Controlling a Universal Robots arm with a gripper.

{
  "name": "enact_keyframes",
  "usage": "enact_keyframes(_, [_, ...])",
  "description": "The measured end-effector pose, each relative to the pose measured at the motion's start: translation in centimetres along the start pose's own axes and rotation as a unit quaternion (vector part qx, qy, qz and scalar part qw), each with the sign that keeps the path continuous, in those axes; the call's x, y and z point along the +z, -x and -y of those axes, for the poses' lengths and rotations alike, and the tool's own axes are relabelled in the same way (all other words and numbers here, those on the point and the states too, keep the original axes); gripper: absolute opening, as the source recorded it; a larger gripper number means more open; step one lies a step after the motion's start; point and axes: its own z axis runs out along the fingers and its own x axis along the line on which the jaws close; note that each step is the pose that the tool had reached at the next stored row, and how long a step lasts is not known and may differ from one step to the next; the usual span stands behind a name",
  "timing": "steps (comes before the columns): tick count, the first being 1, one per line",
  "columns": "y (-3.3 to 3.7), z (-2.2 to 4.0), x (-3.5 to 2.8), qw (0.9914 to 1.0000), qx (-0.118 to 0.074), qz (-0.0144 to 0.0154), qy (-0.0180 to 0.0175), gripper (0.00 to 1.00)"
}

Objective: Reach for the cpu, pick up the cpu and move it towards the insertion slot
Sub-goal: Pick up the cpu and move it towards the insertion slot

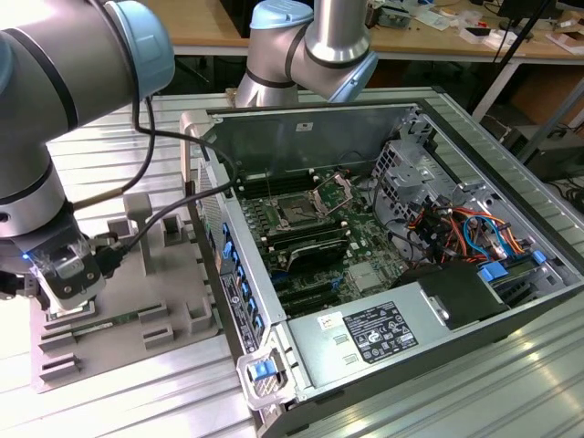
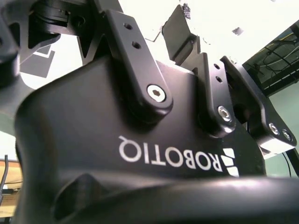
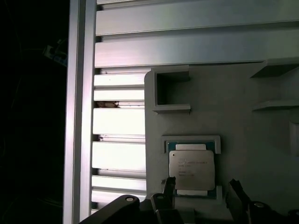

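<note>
The cpu [image 3: 191,169], a small square chip with a silvery top, lies flat in a recess of the grey tray [image 3: 243,112]. My gripper [image 3: 201,192] hangs just above it, open, with one dark fingertip [image 3: 168,187] on each side of the chip and no contact visible. In the exterior view my gripper [image 1: 68,285] sits low over the grey tray [image 1: 146,301] at the exterior view's left. The insertion slot [image 1: 298,213] is a dark square socket on the green board inside the open computer case, with its silver frame [image 1: 334,192] hinged up.
The open computer case [image 1: 383,255] fills the middle and the exterior view's right, its raised wall [image 1: 214,228] standing between the tray and the board. Grey posts [image 1: 137,219] rise from the tray, and a green memory stick [image 1: 114,320] lies on it. A slatted aluminium table [image 3: 119,121] lies underneath.
</note>
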Motion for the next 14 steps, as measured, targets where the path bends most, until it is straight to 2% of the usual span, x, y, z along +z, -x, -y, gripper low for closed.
enact_keyframes(14, [0.00,0.03,0.67,1.00000,0.000,0.0000,0.0000,0.56])
